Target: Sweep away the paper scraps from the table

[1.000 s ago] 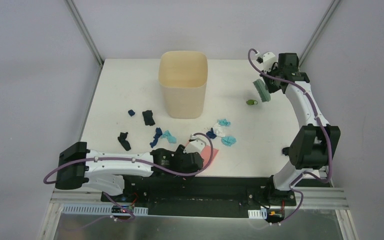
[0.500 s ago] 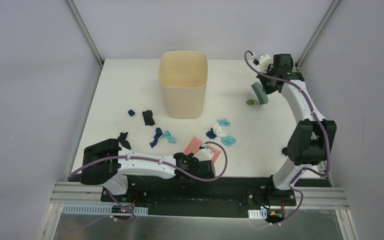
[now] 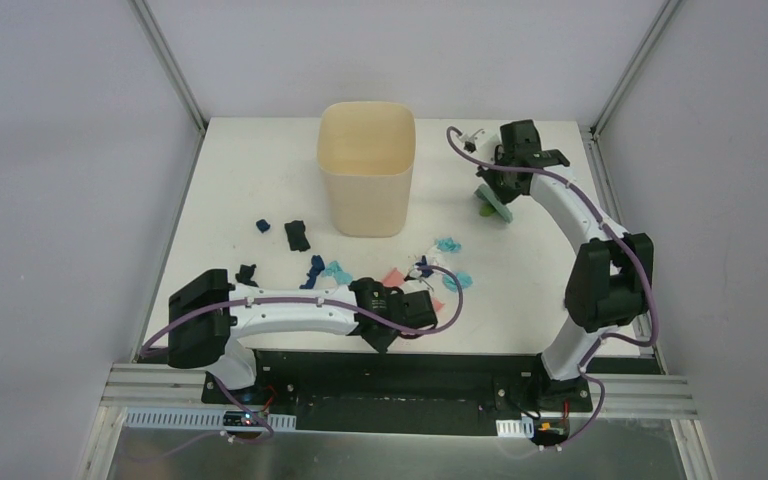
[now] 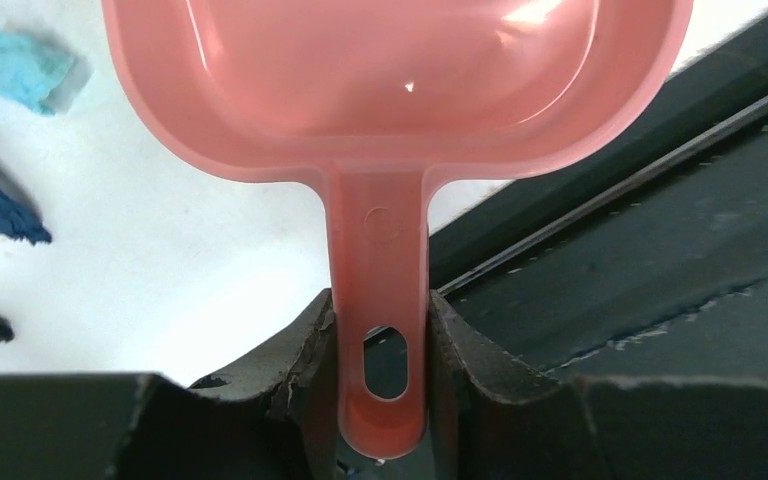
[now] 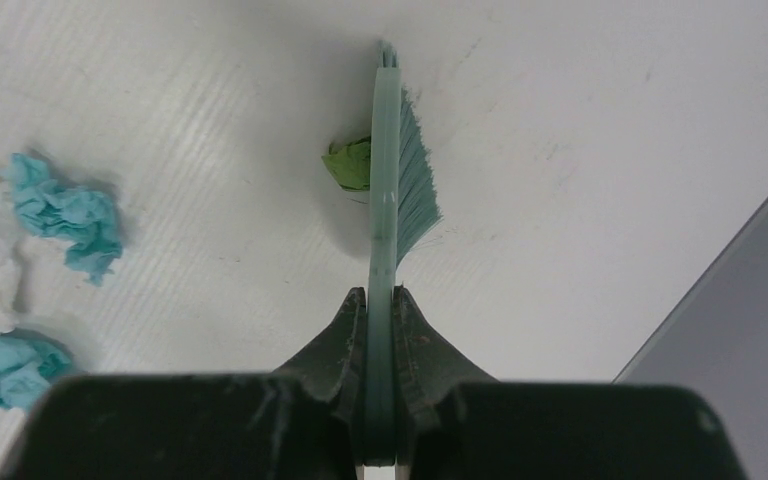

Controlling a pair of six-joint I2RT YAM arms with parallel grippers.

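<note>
Paper scraps (image 5: 65,215) crumpled, left claw (image 4: 380,330) clamped on glossy pink dustpan (image 4: 400,90), right claw (image 5: 380,310) pinching bristly brush (image 5: 412,170).

plastic scoop dustpan (image 4: 400,90): pink | bristled hand brush (image 5: 384,150): green | crumpled paper scraps (image 5: 65,215): teal, navy, black, white, green | tall bin (image 3: 365,190): beige

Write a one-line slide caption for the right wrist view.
Right fingers clamp the green brush beside a green paper scrap on the white table.
</note>
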